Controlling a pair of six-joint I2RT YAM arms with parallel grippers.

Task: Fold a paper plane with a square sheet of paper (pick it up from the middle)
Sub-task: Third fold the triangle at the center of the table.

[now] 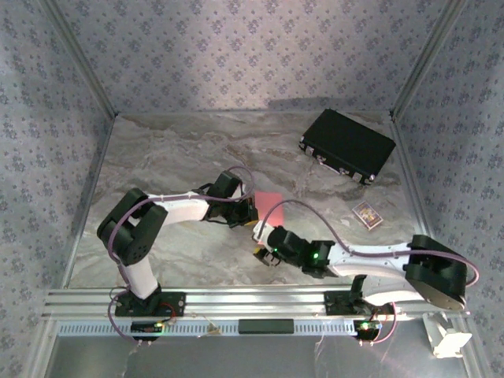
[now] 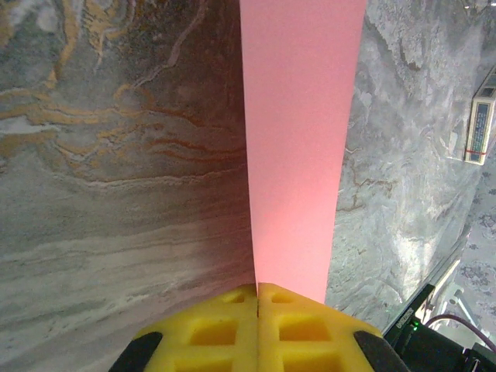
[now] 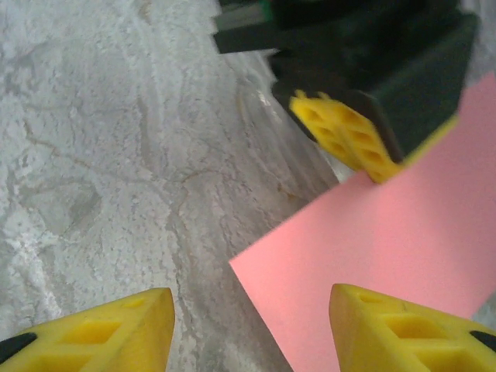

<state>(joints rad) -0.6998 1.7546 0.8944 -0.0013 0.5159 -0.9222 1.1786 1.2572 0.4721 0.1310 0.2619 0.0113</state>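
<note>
From above, the square sheet of paper (image 1: 269, 200) sits well apart from the black case (image 1: 347, 146), on the arms' side of it. The left gripper (image 1: 246, 211) is at the sheet's edge farthest from the case.

Left wrist: its fingers are clamped together on the pink sheet.

Right wrist: the right gripper (image 3: 249, 310) is spread and empty, with the sheet's corner just ahead.

Folding looks barely begun. The right needs to catch the free edge next.
</note>
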